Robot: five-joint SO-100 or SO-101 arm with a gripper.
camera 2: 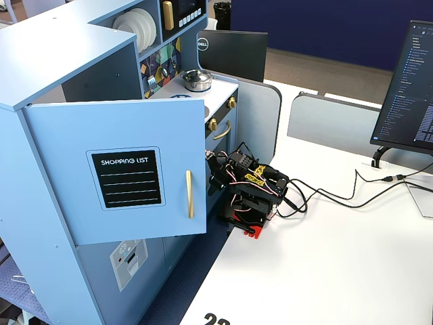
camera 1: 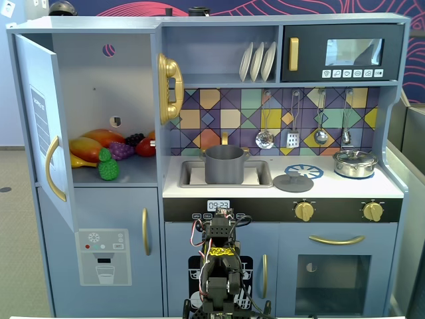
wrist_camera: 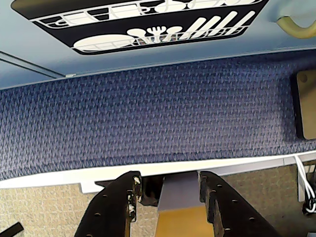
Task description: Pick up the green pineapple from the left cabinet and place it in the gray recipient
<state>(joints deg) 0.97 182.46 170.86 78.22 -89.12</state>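
Observation:
The green pineapple [camera 1: 108,167] stands at the front of the shelf in the left cabinet [camera 1: 99,86], whose door [camera 1: 38,126] is swung open. In the side fixed view the door [camera 2: 115,169] hides the pineapple. The gray recipient [camera 1: 224,165] is a dark gray pot in the sink, right of the cabinet. My arm [camera 1: 219,262] is folded low in front of the kitchen, well below both. My gripper [wrist_camera: 169,180] points down over the white table's edge and blue carpet. Its jaws stand apart and hold nothing.
A mango, purple grapes [camera 1: 121,150] and other fruit lie behind the pineapple. A flat gray lid [camera 1: 293,182] and a shiny silver pot [camera 1: 354,163] sit on the counter. A monitor [camera 2: 406,88] and cables [camera 2: 325,196] are on the white table.

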